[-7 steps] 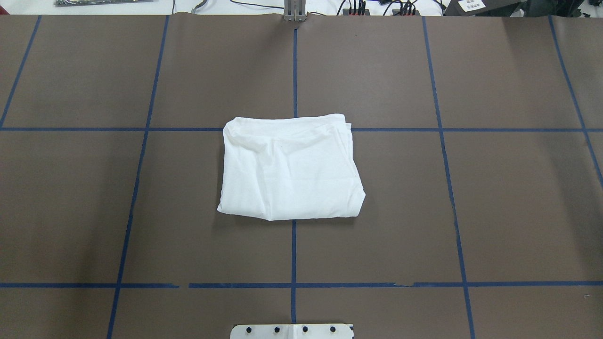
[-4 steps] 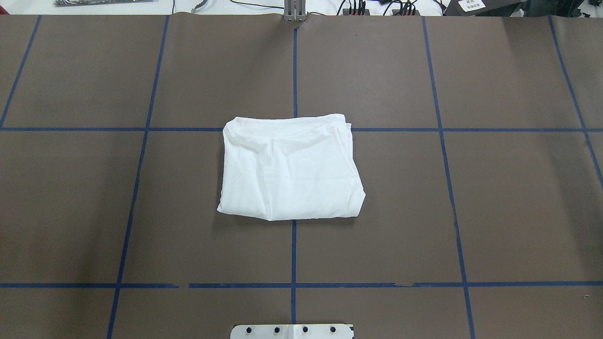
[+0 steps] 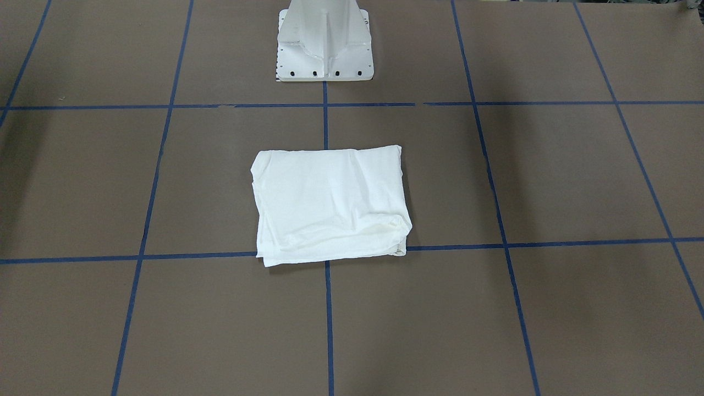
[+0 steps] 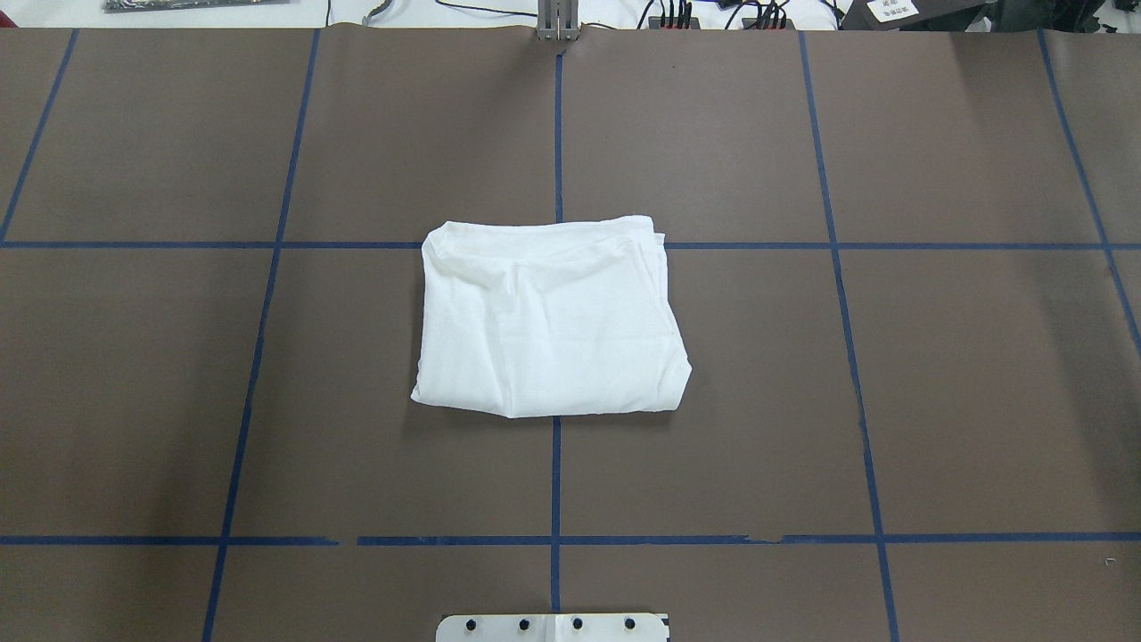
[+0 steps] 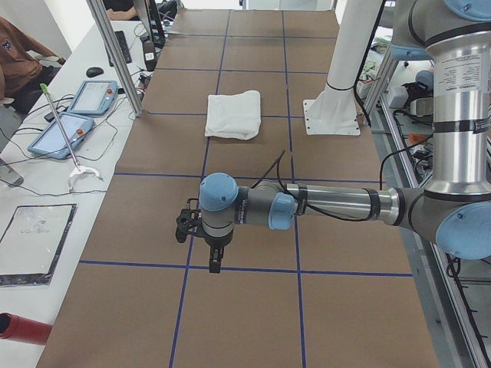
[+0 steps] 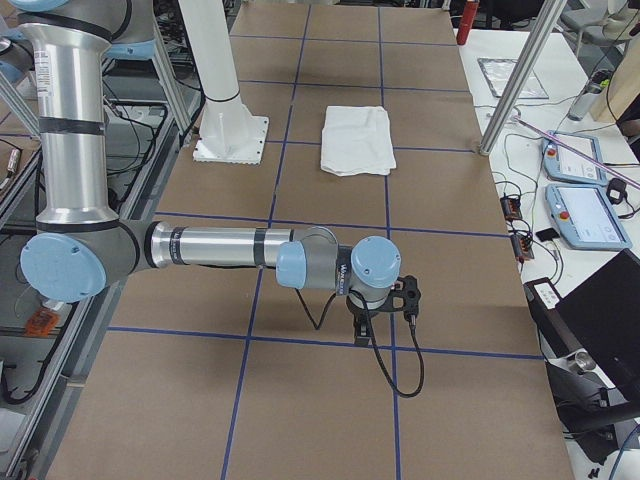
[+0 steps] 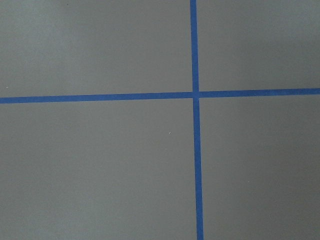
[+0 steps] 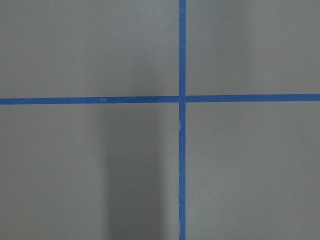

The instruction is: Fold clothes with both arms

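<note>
Arms [image 5: 330,203] level, outstretched, apart from T-shirt [image 4: 548,316].

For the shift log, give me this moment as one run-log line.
shirt: folded, lying free | left pincer: away from shirt, state unclear | right pincer: away from shirt, state unclear

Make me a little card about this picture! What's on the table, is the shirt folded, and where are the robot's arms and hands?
shirt: white T-shirt, folded into a rough rectangle, lying mid-table
table: brown, with a grid of blue tape lines
left arm: stretched low over its end of the table, far from the shirt
left gripper: pointing down over bare table; open or shut cannot be told
right arm: stretched low over the opposite end
right gripper: pointing down; open or shut cannot be told
touching the shirt: nothing
</note>
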{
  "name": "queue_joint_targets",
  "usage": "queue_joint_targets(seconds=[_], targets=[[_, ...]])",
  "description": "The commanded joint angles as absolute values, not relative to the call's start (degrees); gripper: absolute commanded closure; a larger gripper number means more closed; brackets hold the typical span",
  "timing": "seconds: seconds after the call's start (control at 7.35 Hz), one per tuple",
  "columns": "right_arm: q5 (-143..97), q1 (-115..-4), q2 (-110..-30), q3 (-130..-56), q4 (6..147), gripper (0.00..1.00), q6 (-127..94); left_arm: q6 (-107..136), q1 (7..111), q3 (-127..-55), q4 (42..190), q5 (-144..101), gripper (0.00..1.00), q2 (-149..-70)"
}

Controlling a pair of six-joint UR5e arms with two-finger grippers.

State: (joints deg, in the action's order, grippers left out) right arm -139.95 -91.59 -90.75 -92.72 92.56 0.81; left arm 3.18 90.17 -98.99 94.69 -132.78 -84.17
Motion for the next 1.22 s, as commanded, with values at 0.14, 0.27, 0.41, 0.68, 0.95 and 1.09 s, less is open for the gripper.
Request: queue_joint_targets(seconds=[0.14, 0.27, 0.41, 0.68, 0.95, 1.09], targets=[[-139.7, -91.6, -90.6, -92.9, 92.5, 0.00, 0.8, 3.2, 90.0, -99.8, 94.2, -132.6, 0.00, -84.5], [-139.7, -91.6, -90.6, -92.8, 92.5, 0.00, 0.9, 3.2, 90.1, -100.0, 94.1, -132.6, 0.00, -84.3], [-139.7, -91.6, -90.7, -92.9, 92.5, 0.00, 1.0, 3.2, 90.2, -100.1, 94.1, -132.8, 0.00, -84.2], [-139.7, -91.6, -90.6, -93.0, 92.5, 0.00, 0.9, 3.3, 90.1, -99.8, 94.2, -132.6, 0.00, -84.2], [-139.7, -91.6, -90.6, -92.9, 92.5, 0.00, 0.9, 3.3, 90.1, -99.5, 94.2, -132.5, 0.00, -84.2], [-139.7, -91.6, -90.6, -92.9, 92.5, 0.00, 0.9, 3.2, 90.0, -99.4, 94.2, -132.5, 0.00, -84.3]])
